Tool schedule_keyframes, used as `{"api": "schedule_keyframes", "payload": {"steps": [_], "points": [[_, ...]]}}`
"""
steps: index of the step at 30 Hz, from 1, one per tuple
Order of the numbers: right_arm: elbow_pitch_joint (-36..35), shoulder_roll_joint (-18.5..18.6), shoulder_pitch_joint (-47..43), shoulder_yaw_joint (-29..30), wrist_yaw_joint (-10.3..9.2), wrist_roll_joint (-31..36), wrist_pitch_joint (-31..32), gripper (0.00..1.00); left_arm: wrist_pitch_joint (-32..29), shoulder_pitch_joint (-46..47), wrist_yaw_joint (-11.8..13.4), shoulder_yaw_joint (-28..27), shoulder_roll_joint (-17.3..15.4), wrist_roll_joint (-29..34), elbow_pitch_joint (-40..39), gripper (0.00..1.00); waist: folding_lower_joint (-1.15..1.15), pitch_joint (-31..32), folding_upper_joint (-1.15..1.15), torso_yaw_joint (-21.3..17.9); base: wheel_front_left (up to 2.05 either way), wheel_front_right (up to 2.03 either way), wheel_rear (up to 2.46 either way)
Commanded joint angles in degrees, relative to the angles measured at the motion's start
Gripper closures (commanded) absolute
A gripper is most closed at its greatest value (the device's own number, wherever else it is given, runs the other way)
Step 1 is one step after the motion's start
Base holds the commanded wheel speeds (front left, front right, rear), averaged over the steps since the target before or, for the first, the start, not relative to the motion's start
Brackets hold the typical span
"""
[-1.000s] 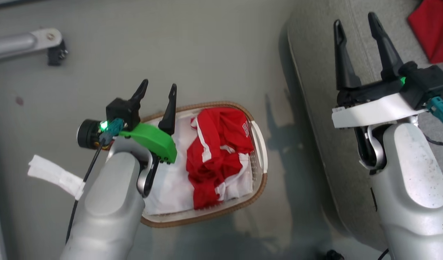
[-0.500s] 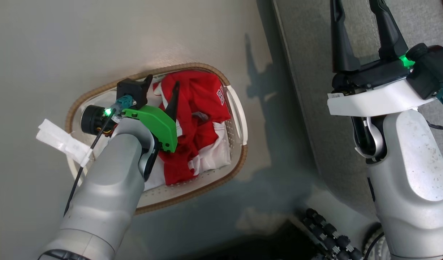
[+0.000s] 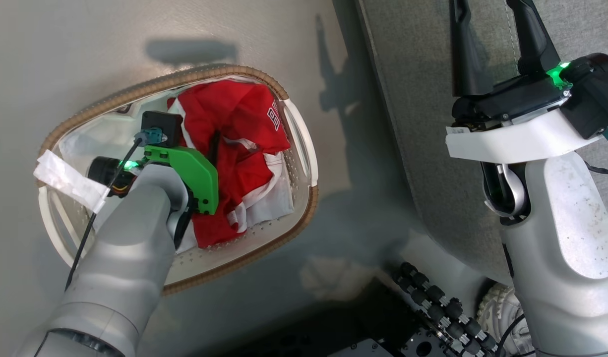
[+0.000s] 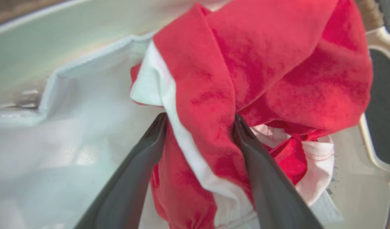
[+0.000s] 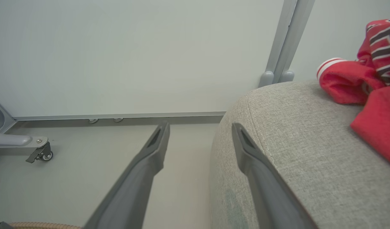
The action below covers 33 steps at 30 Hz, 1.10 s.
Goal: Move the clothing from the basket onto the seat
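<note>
Fingers (image 4: 144, 149) of the left gripper (image 4: 200, 118) stand wide apart inside the basket (image 3: 160, 82), straddling a fold of the clothing (image 4: 261, 63) without clamping it. Bare liner (image 4: 71, 133) lies beside them. Right gripper (image 5: 199, 126) hangs spread and empty over the rounded edge of the seat (image 5: 309, 152). A strip of floor (image 3: 353, 163) separates seat and basket.

The left gripper (image 4: 200, 117), fingers spread wide, straddles a fold of the red clothing (image 4: 277, 63) lying on the white liner (image 4: 71, 133).
</note>
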State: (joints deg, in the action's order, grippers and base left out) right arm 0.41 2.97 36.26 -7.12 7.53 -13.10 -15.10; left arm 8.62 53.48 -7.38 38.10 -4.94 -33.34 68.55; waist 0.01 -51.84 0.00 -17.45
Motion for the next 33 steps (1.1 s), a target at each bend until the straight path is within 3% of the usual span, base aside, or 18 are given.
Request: {"api": "schedule_keyframes", "payload": {"steps": [1, 9, 10, 11, 20, 33], "points": [[-0.37, -0.02, 0.47, -0.1, -0.08, -0.44, -0.09, 0.0, -0.6, 1.2, -0.11, 0.45, -0.72, 0.58, 1.1, 0.0, -0.01, -0.52, 0.0, -0.33, 0.0, 0.0, 0.0], [-0.45, -0.01, 1.18, -0.24, -0.08, -1.02, -0.09, 0.0, -5.26, 1.21, -0.13, 2.47, -0.56, 0.87, 4.14, 0.0, -0.01, -0.75, 0.0, -0.41, 0.0, 0.0, 0.0], [-0.3, -0.01, 1.22, -0.28, -0.08, -1.05, -0.09, 0.0, -5.57, 0.93, -0.14, 2.68, -0.58, 0.91, 4.31, 0.55, -0.01, -0.55, 0.0, -0.39, 0.0, 0.0, 0.0], [-0.07, -0.01, 1.36, -0.28, -0.08, -1.12, -0.09, 0.0, -5.54, 0.62, -0.14, 2.81, -0.59, 0.75, 4.41, 1.0, -0.01, -0.2, 0.0, -0.36, 0.0, 0.0, 0.0], [3.37, 0.03, -0.36, -0.49, -0.08, -0.07, -0.09, 0.0, -1.85, -4.15, -0.16, 4.55, 0.44, -1.36, 3.16, 1.0, -0.01, 7.55, 0.0, 0.89, 0.0, 0.0, 0.0], [9.53, 0.09, -6.79, 0.0, -0.08, 2.87, -0.09, 0.0, 4.43, -13.09, -0.17, 7.87, 1.68, -6.45, -1.63, 1.0, -0.01, 23.09, 0.0, 6.67, 0.0, 0.0, 0.0]]}}
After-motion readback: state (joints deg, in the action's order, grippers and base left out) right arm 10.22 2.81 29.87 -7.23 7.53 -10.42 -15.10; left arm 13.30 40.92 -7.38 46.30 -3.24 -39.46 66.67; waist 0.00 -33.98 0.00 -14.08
